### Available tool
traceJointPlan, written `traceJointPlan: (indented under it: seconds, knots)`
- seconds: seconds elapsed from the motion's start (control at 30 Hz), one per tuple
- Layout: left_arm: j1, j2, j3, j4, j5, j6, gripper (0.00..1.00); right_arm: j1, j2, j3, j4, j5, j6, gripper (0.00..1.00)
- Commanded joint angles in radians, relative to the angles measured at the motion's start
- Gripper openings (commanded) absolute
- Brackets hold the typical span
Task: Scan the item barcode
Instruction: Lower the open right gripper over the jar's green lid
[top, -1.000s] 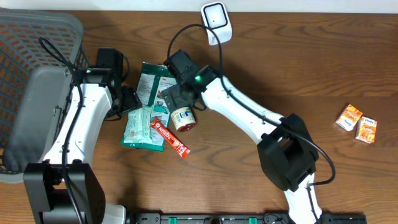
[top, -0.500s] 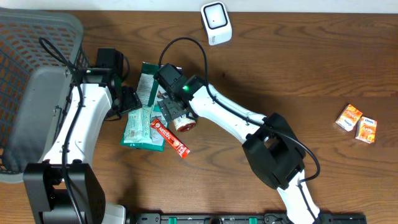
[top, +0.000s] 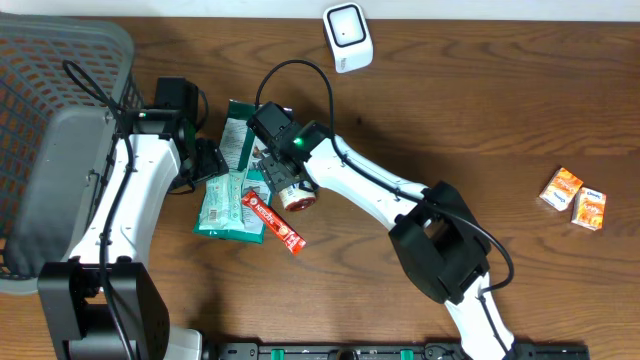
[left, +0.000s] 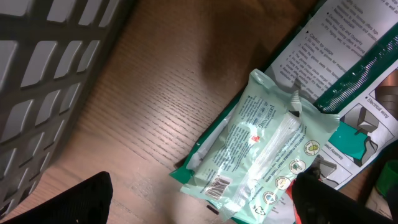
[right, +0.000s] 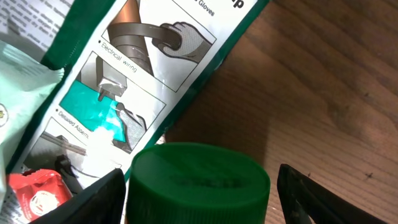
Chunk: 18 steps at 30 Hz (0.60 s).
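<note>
Well left of the white scanner sits a grey mesh basket; what it holds I cannot tell. The jar stands upright below-left of the scanner, against the green packets. The right gripper straddles its green cap, jaws apart, unclamped. The left gripper gapes wide. Bare table spreads right of the scanner.

I am counting one white scanner, one grey basket, two flat green packets, one green-lidded jar, one red stick pack and two small orange boxes sitting side by side.
</note>
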Motion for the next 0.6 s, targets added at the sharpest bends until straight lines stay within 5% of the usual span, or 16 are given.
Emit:
traceJointPlan:
  seconds: [0.0, 0.13, 0.47, 0.57]
  knots:
    - [0.004, -0.020, 0.013, -0.002, -0.009, 0.002, 0.93, 0.014, 0.034, -0.002, 0.003, 0.014, -0.005, 0.63]
    - [0.004, -0.020, 0.013, -0.002, -0.009, 0.002, 0.93, 0.011, 0.003, 0.001, 0.003, 0.014, -0.009, 0.51]
    - [0.004, -0.020, 0.012, -0.002, -0.008, 0.002, 0.93, -0.006, -0.164, 0.001, -0.098, 0.122, -0.020, 0.48]
    - [0.004, -0.020, 0.013, -0.002, -0.009, 0.002, 0.93, -0.006, -0.178, 0.001, -0.116, 0.117, -0.019, 0.73]
